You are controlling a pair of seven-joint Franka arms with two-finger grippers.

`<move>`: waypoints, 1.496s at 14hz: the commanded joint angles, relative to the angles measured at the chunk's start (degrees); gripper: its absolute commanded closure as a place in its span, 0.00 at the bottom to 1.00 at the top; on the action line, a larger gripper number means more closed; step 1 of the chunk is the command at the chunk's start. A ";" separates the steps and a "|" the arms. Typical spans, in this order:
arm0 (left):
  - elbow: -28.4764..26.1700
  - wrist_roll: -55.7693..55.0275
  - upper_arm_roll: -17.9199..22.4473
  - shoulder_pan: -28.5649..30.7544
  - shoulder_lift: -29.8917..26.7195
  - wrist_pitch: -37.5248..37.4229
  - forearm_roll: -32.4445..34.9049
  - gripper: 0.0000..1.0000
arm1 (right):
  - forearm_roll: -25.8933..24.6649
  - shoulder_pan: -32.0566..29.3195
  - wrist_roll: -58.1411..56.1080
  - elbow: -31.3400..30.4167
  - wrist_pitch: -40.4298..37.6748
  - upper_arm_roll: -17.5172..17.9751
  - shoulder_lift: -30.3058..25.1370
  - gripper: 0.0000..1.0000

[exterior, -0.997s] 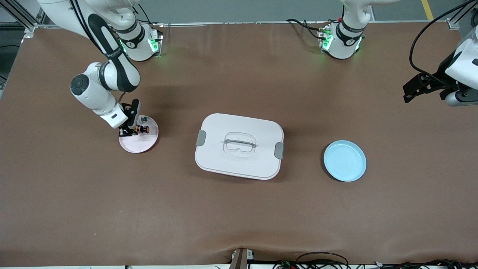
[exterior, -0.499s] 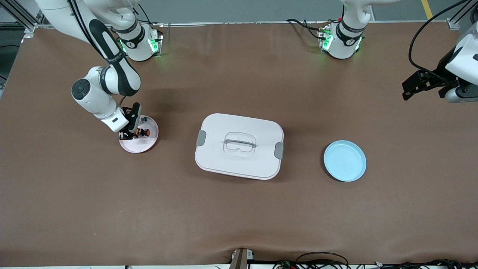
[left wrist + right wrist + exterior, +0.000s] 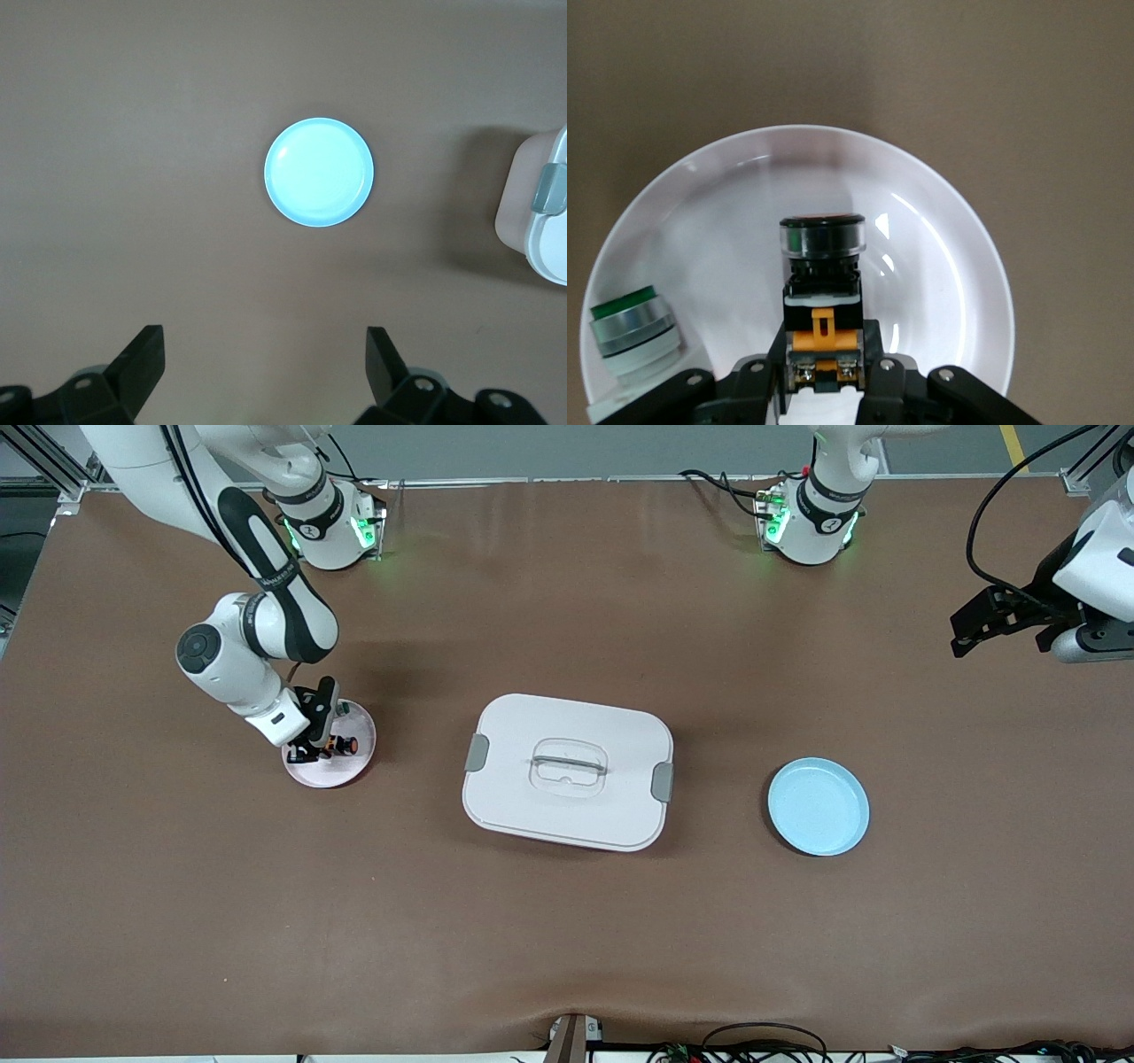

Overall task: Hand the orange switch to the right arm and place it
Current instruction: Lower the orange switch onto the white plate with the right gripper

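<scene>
Over the pink plate point(image 3: 341, 772), toward the right arm's end of the table, the right gripper point(image 3: 312, 751) is seen with its fingers point(image 3: 766, 376) clamped on the orange switch point(image 3: 339, 743). In the right wrist view the switch point(image 3: 822, 279) is gripped at its black-and-orange body, and its round end sticks out from the fingertips over the middle of the plate point(image 3: 939, 257). Whether the switch is touching the plate or is raised a little above it cannot be told. Beside the gripper, near the rim of the same plate, a silver-and-green piece point(image 3: 631, 326) is lying apart from the switch.

Toward the left arm's end of the table, the left gripper point(image 3: 973, 624) is held up in the air with its fingers point(image 3: 142, 363) spread wide and nothing between them. The left arm is waiting. Below and ahead of this gripper, in the left wrist view, a blue plate point(image 3: 319, 172) is seen lying flat on the brown table point(image 3: 133, 133) with nothing on it.

Between the two plates, at the middle of the table, a white lidded box point(image 3: 567, 771) is standing, with grey latches at its two ends and a handle recessed in its lid. It is well apart from both grippers; one corner of it point(image 3: 539, 199) is caught at the edge of the left wrist view.
</scene>
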 commanded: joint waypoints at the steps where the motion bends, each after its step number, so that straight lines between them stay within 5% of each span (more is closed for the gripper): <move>1: -1.11 1.14 0.45 -0.24 -1.49 0.01 -1.10 0.00 | -0.58 -1.39 -1.16 2.76 -0.88 0.79 1.35 0.00; 4: -1.11 1.14 0.45 -0.16 -1.49 -0.08 -1.10 0.00 | -0.58 -1.47 -1.07 3.55 -2.63 0.87 1.08 0.00; 10: -1.11 1.23 0.54 0.02 -1.84 -1.48 -1.10 0.00 | -0.49 -3.58 0.94 11.88 -21.06 0.61 -0.59 0.00; 16: -1.11 1.23 0.63 0.28 -2.02 -1.75 -1.10 0.00 | -0.84 -4.46 19.82 18.05 -28.90 -0.01 -4.53 0.00; 18: -1.11 1.23 0.63 0.28 -2.11 -1.75 -1.10 0.00 | -1.01 -4.64 30.16 21.03 -37.14 -0.35 -6.29 0.00; 21: -1.11 1.23 0.63 0.37 -2.19 -1.75 -1.10 0.00 | -3.81 -4.64 36.20 27.44 -43.32 -3.60 -7.35 0.00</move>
